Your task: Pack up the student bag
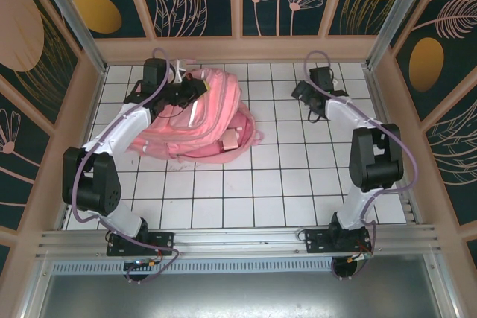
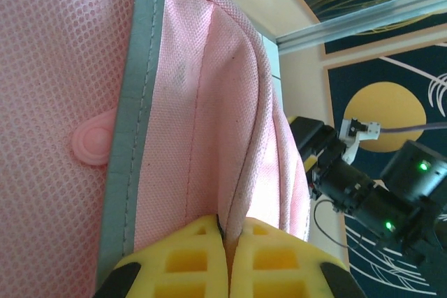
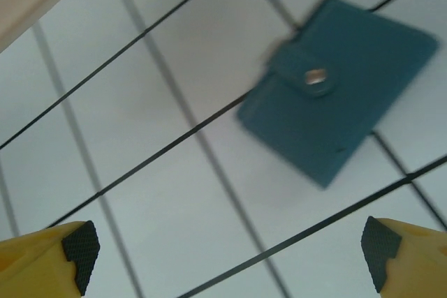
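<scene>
Bag: one student bag [image 1: 201,117], soft pink fabric slumped in a rounded heap on the far-left part of the table [image 1: 283,176], beneath the left arm's wrist.
Bag surface, left wrist view: open pink mesh on one side and finer woven pink cloth with stitched seams on the other, the cloth gathered into a long fold.
Strip: one flat grey reflective strip [image 2: 136,102], stitched along the edge of the mesh.
Stud: one round, smooth pink stud [image 2: 91,141], seated on the mesh and touching the strip.
Left gripper: left gripper [image 2: 225,232], two yellow fingers of ribbed, lattice-like plastic, pressed together and pinching the fold of bag cloth between their tips.
Right gripper: right gripper [image 3: 230,252], two yellow fingers with black dimpled pads, spread wide with nothing between them, hanging over bare tile at the far right of the table, well apart from the bag.
Wallet: one teal wallet [image 3: 339,92], flat and rectangular with rounded corners, closed by a tab with one pale metal snap; it lies on the tiles beyond the right fingertips, slightly blurred.
Table: white square tiles, smooth, divided by thin dark lines.
Arms: two, with white and black segments.
</scene>
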Motion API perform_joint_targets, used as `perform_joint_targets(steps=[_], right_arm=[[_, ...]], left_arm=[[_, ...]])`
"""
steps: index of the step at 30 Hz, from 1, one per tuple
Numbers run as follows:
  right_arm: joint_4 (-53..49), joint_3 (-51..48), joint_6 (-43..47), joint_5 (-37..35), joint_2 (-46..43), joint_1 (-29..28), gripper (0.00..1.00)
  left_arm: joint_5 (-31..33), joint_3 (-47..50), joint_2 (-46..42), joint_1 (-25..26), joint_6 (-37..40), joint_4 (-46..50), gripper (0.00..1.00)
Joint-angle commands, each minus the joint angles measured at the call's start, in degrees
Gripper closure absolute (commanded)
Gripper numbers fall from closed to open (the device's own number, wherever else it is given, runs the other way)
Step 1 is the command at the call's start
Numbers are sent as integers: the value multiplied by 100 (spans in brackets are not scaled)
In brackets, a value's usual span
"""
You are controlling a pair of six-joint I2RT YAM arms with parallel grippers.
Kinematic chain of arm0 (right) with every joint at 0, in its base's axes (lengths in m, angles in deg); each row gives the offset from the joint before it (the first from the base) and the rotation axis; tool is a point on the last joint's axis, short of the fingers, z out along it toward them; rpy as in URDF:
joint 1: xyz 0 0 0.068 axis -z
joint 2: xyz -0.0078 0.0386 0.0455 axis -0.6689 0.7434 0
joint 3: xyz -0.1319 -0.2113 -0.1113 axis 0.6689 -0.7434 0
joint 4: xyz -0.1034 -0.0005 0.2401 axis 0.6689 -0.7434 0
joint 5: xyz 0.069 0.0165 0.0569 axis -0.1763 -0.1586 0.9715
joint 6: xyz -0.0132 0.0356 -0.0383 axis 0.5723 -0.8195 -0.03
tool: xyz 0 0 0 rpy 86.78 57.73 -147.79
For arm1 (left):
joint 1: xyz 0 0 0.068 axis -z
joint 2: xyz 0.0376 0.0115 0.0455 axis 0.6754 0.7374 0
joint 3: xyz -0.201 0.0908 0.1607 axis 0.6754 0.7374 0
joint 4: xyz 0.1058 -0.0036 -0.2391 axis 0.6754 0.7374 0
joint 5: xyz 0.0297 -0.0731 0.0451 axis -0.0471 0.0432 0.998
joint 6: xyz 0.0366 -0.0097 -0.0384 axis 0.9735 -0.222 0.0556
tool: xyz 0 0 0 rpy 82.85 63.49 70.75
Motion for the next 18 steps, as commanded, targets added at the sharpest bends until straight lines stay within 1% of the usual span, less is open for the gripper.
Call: perform_joint_targets(steps=[1, 4, 7, 12, 17, 18], right_arm=[[-261, 166, -420, 19, 389, 286, 1], [-294, 499, -468, 238, 836, 417, 1], [-446, 885, -581, 291, 1264, 433, 1], [-608, 1306, -809, 166, 1777, 447, 1], [-1167, 1874, -748, -153, 2317, 440, 2], [-1233, 1940, -696, -196, 2406, 445, 6]], left_arm=[[-345, 27, -117, 91, -141, -609, 100], [-339, 71, -141, 96, -131, -609, 100], [-316, 77, -166, 96, -103, -580, 100], [-284, 95, -204, 95, -28, -497, 100], [-262, 134, -244, 97, 28, -451, 100], [-258, 139, -246, 96, 30, -446, 100]])
